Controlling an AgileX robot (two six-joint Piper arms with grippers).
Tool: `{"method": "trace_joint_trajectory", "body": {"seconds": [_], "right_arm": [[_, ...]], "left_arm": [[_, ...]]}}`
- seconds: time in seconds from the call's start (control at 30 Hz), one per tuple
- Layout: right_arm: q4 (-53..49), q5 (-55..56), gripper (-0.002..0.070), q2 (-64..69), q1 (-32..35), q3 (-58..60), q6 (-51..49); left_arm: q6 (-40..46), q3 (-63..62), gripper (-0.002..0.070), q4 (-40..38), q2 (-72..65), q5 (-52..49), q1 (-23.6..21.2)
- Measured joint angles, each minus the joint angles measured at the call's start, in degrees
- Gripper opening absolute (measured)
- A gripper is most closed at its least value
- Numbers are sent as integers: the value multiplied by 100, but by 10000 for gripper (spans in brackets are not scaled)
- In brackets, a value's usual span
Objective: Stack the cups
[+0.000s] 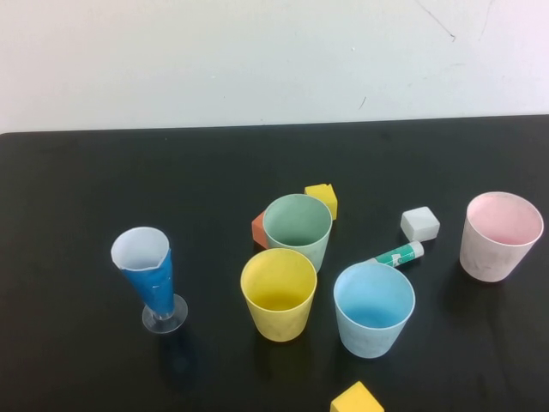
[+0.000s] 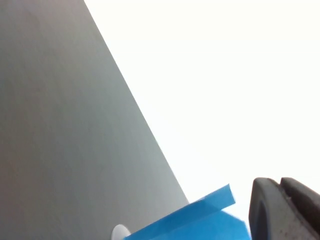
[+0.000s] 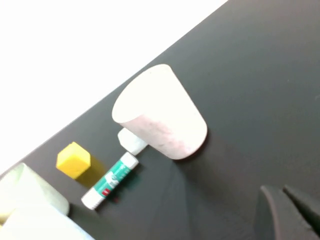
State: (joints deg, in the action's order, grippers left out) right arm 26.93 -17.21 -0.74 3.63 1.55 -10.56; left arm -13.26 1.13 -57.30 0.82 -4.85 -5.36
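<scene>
The high view looked down from the robot's side across the black table [image 1: 77, 215] toward a white wall [image 1: 257, 60]. The left wrist camera sat low and close, facing the blue paper cone [image 2: 200, 217] and the wall. The right wrist camera hung near the pink cup [image 3: 160, 120], sharing it and the glue stick [image 3: 110, 181] with the high view.

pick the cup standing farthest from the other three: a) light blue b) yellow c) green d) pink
d: the pink cup stands alone at the table's right, past the glue stick and white cube, while the green cup, yellow cup and light blue cup cluster near the middle.
</scene>
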Motion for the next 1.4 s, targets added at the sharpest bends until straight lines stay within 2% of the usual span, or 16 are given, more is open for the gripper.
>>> {"method": "trace_joint_trajectory", "body": {"seconds": [0.1,0.23,0.5,0.63,0.83,0.97,1.17,1.27,1.33,1.4], "right_arm": [[0,-24,-3,0,0,0,295],[0,-182,-3,0,0,0,402],[0,-251,-3,0,0,0,548],[19,-345,-3,0,0,0,552],[48,-391,-3,0,0,0,560],[119,-391,-3,0,0,0,709],[210,-405,-3,0,0,0,859],[210,-405,-3,0,0,0,886],[210,-405,-3,0,0,0,911],[210,-418,-3,0,0,0,933]], "left_arm": [[611,0,-2,-9,0,-233,0],[1864,-459,-2,221,-203,-1244,0],[3266,-3319,-2,2027,-2825,-3869,0],[3547,-4567,-2,2458,-3974,-4463,200],[3637,-6107,-2,3450,-5457,-5067,1136],[3244,-7050,-2,4294,-6423,-5705,1906],[2739,-8134,-1,4983,-7721,-6502,2907],[2693,-8527,50,5099,-8310,-6580,3224],[2583,-8718,130,5108,-8664,-6585,3335],[2422,-8894,258,5121,-9047,-6585,3416]]}}
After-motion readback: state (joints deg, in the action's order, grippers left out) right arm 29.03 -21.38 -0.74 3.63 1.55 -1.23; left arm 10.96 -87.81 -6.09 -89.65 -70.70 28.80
